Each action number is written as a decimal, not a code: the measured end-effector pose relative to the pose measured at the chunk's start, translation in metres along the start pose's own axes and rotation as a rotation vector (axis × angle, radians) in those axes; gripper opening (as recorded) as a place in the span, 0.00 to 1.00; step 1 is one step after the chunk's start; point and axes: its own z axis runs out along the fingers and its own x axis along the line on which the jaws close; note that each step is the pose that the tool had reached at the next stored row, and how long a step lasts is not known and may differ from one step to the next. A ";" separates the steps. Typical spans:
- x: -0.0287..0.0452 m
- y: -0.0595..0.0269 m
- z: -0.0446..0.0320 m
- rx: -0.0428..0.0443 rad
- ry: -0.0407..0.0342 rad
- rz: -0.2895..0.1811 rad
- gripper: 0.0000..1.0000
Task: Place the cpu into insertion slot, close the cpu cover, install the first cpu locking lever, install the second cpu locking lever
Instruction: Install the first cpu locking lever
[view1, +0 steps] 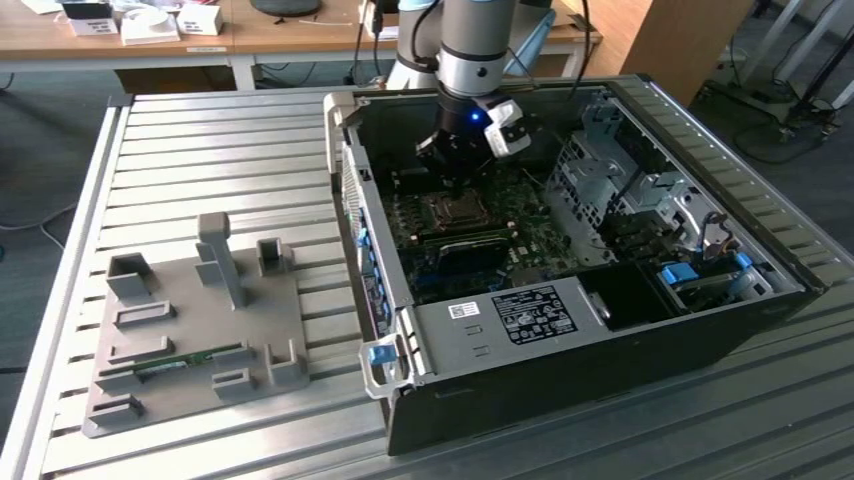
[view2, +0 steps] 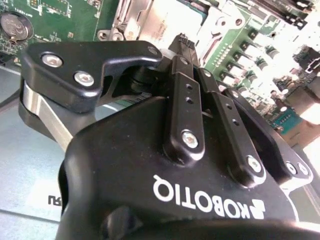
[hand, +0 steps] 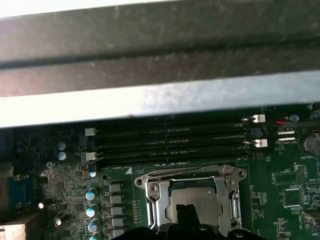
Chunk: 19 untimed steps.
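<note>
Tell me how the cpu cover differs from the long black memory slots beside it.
In the first wrist view, the cpu cover is a squarish silver metal frame with an open centre; the memory slots are long, thin, black strips lying in parallel rows. The tool's tip sits over the cover, not over the slots. Both sit on the green board.

Tabletop (view1: 200, 130): ribbed metal surface of long parallel slats. Resting on it: one open black computer case (view1: 601, 340), toward the exterior view's right; one grey fixture plate (view1: 200, 330) with upright holders, toward its left.
</note>
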 end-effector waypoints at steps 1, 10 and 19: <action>-0.0008 0.0001 0.0000 -0.0005 0.0002 0.000 0.11; -0.0073 0.0005 -0.0013 -0.0083 0.0038 -0.003 0.11; -0.0081 -0.0036 -0.0081 -0.0085 0.0040 -0.003 0.11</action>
